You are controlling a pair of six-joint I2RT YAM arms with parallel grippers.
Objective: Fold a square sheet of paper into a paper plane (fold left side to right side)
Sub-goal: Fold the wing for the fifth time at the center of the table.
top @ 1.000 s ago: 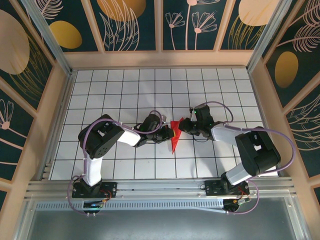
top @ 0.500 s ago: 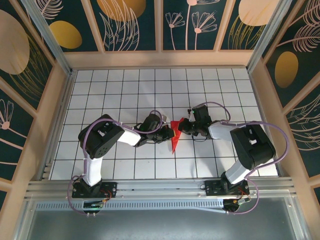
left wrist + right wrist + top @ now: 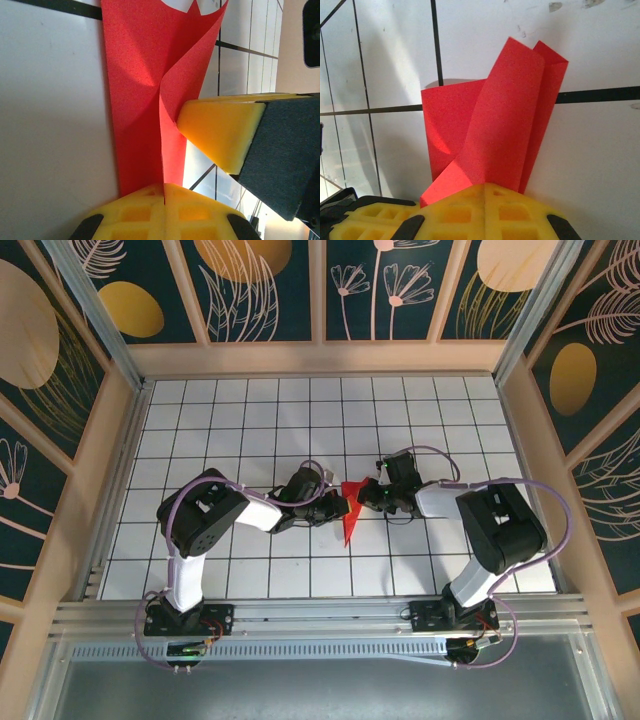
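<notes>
Overhead rear view downward; both wrist views close on one red paper

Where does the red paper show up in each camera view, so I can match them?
Top external: red paper near the picture's middle.
Left wrist: upper centre, running from the top edge downward.
Right wrist: centre, folded flaps rising from the bottom.
Shared landmark: the white table with its black grid lines.

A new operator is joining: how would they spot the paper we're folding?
On the white gridded table, look at the middle, where the two grippers meet. The partly folded red paper is pinched by the left gripper and right gripper; it is the only bright red thing there.
</notes>
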